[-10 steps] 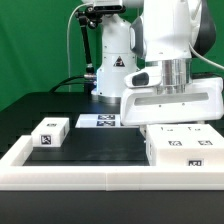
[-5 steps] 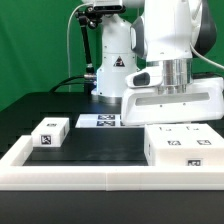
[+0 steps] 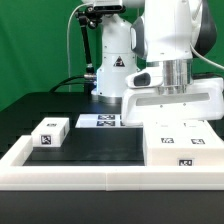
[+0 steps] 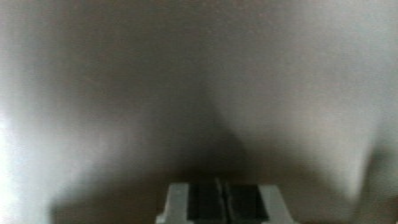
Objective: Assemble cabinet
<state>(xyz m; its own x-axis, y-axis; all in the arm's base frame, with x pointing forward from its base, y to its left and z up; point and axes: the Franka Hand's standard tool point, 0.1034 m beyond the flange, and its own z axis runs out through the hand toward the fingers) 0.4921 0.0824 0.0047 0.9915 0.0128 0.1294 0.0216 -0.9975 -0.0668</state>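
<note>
The cabinet [image 3: 185,148], a big white block with black-and-white tags on its top and front, stands at the exterior view's right against the front rim. My gripper's wide white hand [image 3: 172,103] hangs right above and behind it, and the cabinet hides the fingertips there. In the wrist view the gripper [image 4: 221,190] shows two pale fingers [image 4: 192,205] pressed close together with nothing seen between them. A blurred white surface, very near, fills the rest of that view.
A small white tagged block [image 3: 50,132] lies at the exterior view's left. The marker board [image 3: 100,121] lies flat at the back in front of the robot base [image 3: 112,70]. A low white rim [image 3: 70,175] frames the black table.
The cabinet has slid slightly to the left in the exterior view. The hand has hardly moved.
</note>
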